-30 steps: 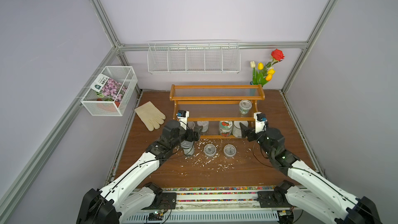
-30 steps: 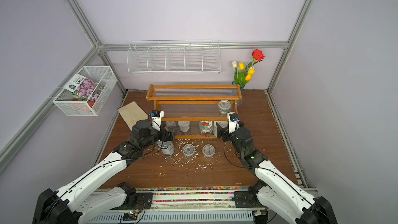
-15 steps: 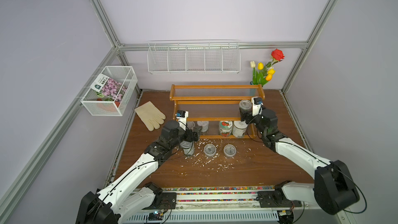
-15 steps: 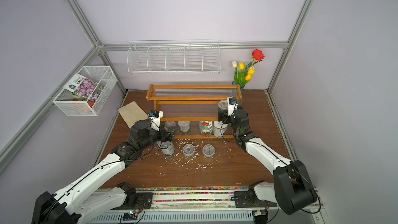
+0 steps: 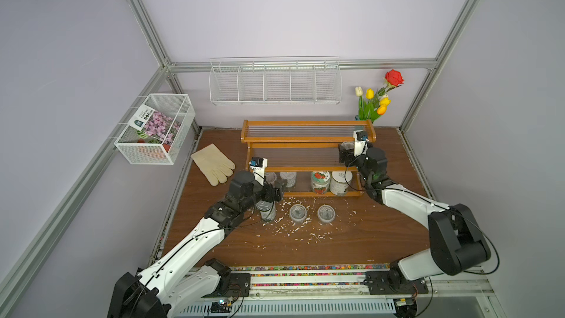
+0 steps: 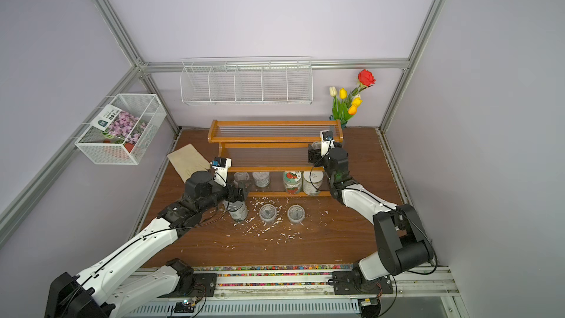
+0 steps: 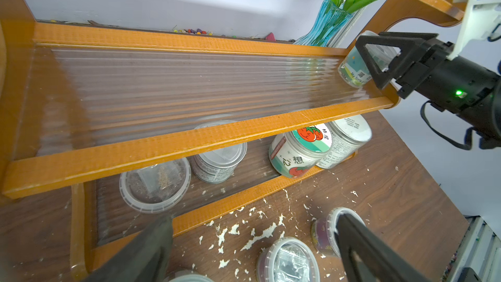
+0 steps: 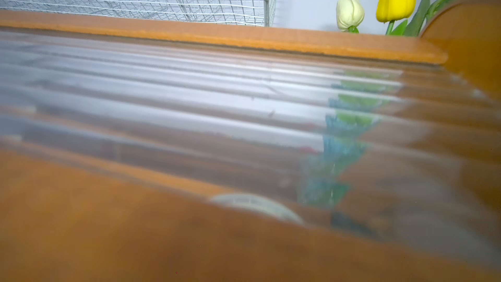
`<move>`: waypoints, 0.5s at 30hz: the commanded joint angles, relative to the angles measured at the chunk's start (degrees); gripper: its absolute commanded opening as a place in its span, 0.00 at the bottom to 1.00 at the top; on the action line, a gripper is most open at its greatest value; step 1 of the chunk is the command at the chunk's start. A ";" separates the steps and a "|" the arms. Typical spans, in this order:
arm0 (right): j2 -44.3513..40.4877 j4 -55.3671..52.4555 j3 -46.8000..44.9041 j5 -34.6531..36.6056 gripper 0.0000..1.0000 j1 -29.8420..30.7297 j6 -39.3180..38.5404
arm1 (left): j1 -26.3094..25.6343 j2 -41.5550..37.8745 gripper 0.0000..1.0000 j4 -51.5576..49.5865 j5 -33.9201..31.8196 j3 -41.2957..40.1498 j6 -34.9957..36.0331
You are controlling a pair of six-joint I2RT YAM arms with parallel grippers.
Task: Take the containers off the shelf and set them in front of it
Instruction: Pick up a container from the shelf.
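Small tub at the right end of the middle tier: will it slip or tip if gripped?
Probably light: the tub looks like thin clear plastic, so a hard squeeze may flex it. Its round, smooth side could slip or spin. Standing on the ribbed panel of the shelf, it may rock rather than slide if nudged.

The dark brown wooden tabletop (image 5: 351, 246) bears the orange-brown three-tier wooden shelf (image 5: 305, 139), a cream glove (image 5: 214, 163), one silver tin (image 5: 266, 213), two clear lidded tubs (image 5: 298, 212) and scattered white flakes (image 5: 287, 200).
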 commanded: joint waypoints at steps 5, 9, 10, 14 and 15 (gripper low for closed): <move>0.07 1.92 0.66 -2.39 0.66 -0.35 -1.45 | 0.30 -0.17 0.97 4.72 2.11 1.00 -1.64; -2.81 1.14 -0.95 -4.03 0.58 -0.29 -2.17 | 0.30 0.07 0.97 8.19 3.15 0.15 -2.53; -3.77 0.89 -1.38 -4.61 0.58 -0.23 -2.18 | 0.30 0.24 0.97 9.42 3.56 -0.16 -2.75; -8.55 -0.95 -4.50 -6.65 0.57 -0.20 -1.86 | 0.30 1.04 0.97 12.33 4.87 -0.57 -3.32; -9.88 -1.48 -5.48 -7.11 0.57 -0.20 -1.47 | 0.29 1.24 0.97 13.24 5.15 -0.77 -3.48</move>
